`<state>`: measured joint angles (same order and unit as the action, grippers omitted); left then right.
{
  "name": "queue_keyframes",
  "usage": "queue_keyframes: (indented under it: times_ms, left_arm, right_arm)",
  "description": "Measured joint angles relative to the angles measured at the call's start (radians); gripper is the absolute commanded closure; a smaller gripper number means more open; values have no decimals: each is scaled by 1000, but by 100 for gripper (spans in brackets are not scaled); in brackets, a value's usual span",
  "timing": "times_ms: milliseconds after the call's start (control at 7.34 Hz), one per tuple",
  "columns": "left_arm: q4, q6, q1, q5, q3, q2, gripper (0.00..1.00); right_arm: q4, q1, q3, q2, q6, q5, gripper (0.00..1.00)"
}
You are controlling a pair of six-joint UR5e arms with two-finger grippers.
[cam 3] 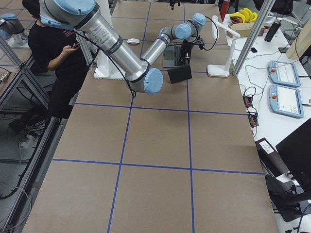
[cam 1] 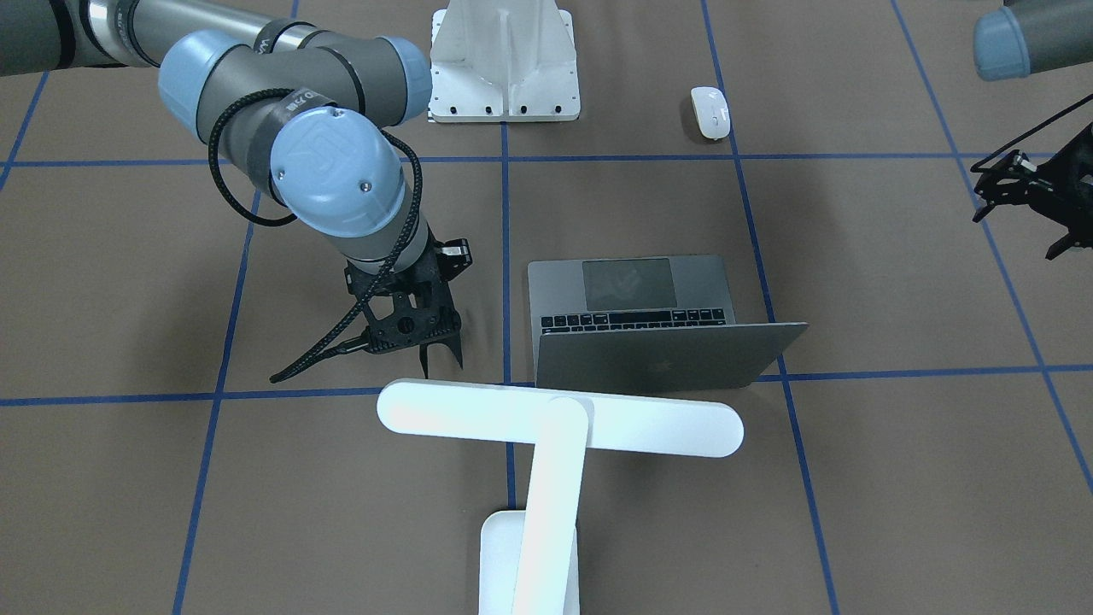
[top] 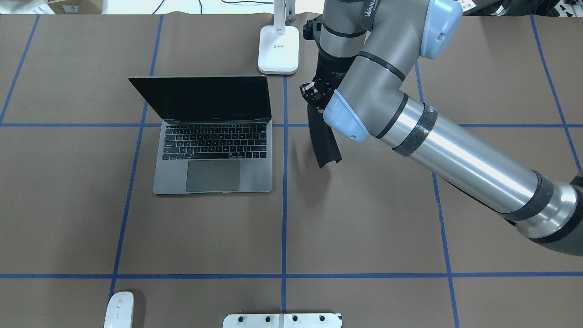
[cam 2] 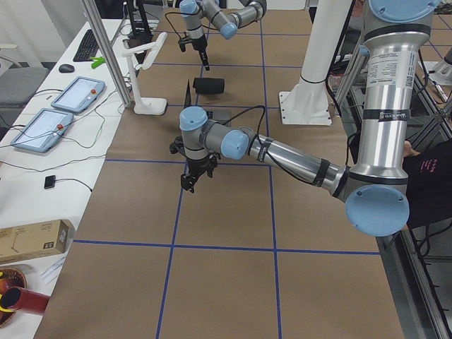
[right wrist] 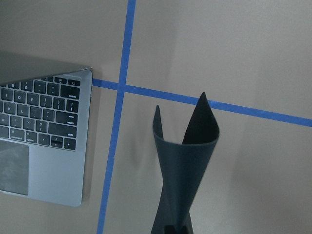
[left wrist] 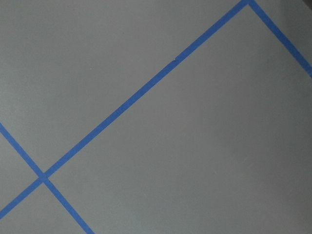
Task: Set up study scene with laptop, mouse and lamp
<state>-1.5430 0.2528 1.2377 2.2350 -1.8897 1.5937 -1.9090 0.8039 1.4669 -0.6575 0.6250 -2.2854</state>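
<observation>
Just right of the laptop (top: 212, 136), lower the curled black mat (top: 324, 139), pinched in the right gripper's (top: 314, 95) jaws, free edge first onto the desk (top: 364, 218); flatten square to the laptop; mouse (top: 119, 310) well apart, robot-side; left gripper's (cam 1: 1029, 201) jaws: open, empty.

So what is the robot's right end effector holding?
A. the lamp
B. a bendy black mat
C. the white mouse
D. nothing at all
B: the right end effector pinches a curled black mat that hangs down beside the laptop, while the mouse lies untouched by itself.
</observation>
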Motion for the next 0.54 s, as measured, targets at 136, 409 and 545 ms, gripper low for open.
queue_keyframes:
  times_ms: [136,409,545]
  left_arm:
    - [0,-8,-1,0,0,2,0]
    - [-1,-53,-2,0,-4,7,0]
    - [-8,-85,-4,1,-11,9,0]
  right_arm:
    - [1,0,8,-5,-6,1,1]
    - [2,1,44,-30,-11,8,1]
    - [2,2,101,-70,-21,29,1]
